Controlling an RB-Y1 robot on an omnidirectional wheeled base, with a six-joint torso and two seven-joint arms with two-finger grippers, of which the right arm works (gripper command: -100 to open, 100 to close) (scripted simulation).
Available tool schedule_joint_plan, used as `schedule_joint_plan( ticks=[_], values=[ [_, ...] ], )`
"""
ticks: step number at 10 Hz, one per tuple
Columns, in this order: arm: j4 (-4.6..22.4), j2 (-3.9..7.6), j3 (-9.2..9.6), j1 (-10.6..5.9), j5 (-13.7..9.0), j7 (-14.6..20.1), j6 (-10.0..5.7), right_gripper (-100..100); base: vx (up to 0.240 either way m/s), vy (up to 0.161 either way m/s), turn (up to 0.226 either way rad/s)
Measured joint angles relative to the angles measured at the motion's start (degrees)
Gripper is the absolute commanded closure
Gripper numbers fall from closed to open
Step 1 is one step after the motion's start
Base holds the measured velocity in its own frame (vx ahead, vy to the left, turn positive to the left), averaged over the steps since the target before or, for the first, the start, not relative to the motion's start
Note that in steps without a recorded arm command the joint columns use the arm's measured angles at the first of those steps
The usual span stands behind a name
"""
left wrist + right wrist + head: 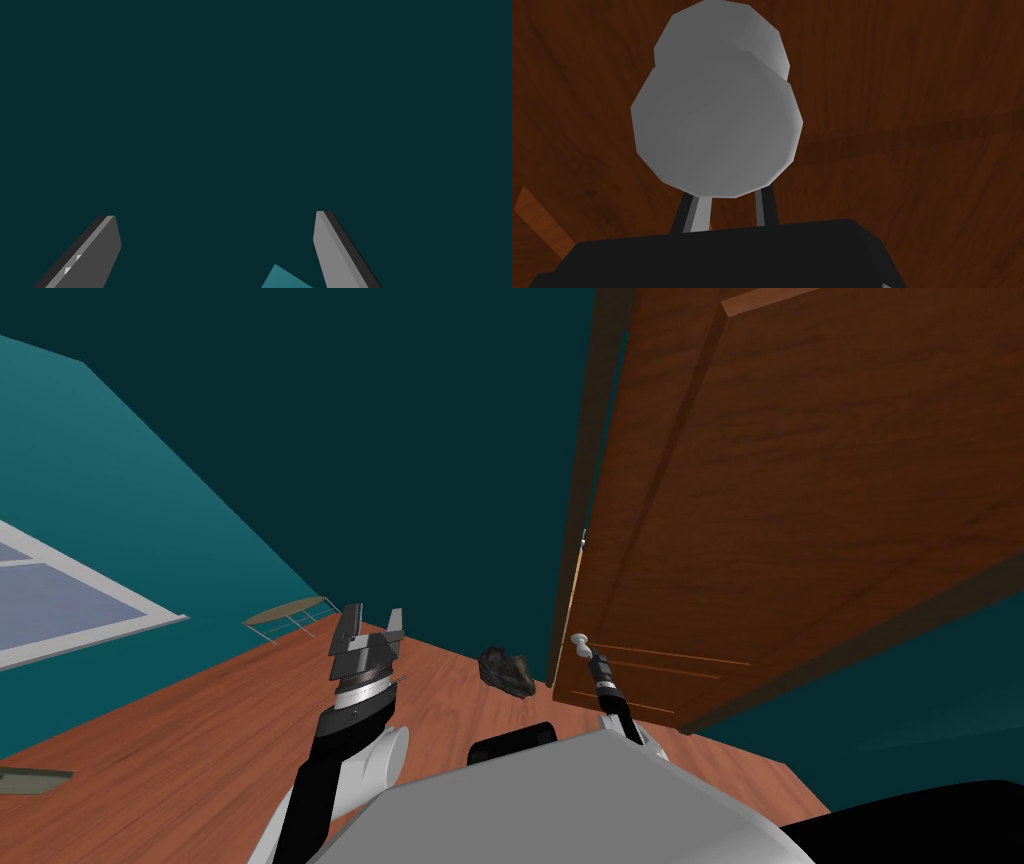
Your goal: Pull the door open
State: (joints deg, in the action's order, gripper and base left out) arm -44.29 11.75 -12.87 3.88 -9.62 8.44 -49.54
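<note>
The right pincer (588, 650) was clamped on the round grey knob (717, 125) of the brown wooden door (800, 488), just ahead on the right. The hold looked shallow, so a skewed pull could slide it off the smooth knob. The left pincer (368, 623) hung raised, its fingers apart.

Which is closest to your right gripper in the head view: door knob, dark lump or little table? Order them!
1. Door knob: on the door, right gripper shut on it.
2. Dark lump: on the floor, to its left.
3. Little table: farthest left, by the wall.
</note>
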Motion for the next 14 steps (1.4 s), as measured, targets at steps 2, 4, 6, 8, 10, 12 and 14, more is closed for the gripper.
schedule_joint_plan(
  ticks=[2, 4, 6, 8, 10, 12, 14],
  values=[
    [-0.73, 0.10, -0.12, 0.64, -0.62, 2.56, 1.23, 100, -0.071, -0.012, 0.038],
    [0.69, 0.28, 0.01, -0.17, -1.22, 5.58, 1.06, 100, -0.089, -0.004, 0.071],
    [0.92, 0.24, 0.21, -0.33, -1.93, 8.63, 1.09, 100, -0.078, -0.008, 0.057],
    [1.86, 0.32, 0.38, -0.73, -2.38, 11.15, 1.14, 100, -0.061, -0.007, 0.073],
    [0.46, -0.08, 0.53, -0.35, -2.96, 13.40, 2.50, -100, -0.051, -0.017, 0.027],
    [0.46, 0.06, 0.61, -0.19, -4.34, 16.09, 2.66, -100, -0.068, -0.017, 0.001],
    [0.79, -0.04, 1.10, -0.87, -5.69, 19.11, 2.33, -100, -0.095, 0.015, 0.079]
  ],
)
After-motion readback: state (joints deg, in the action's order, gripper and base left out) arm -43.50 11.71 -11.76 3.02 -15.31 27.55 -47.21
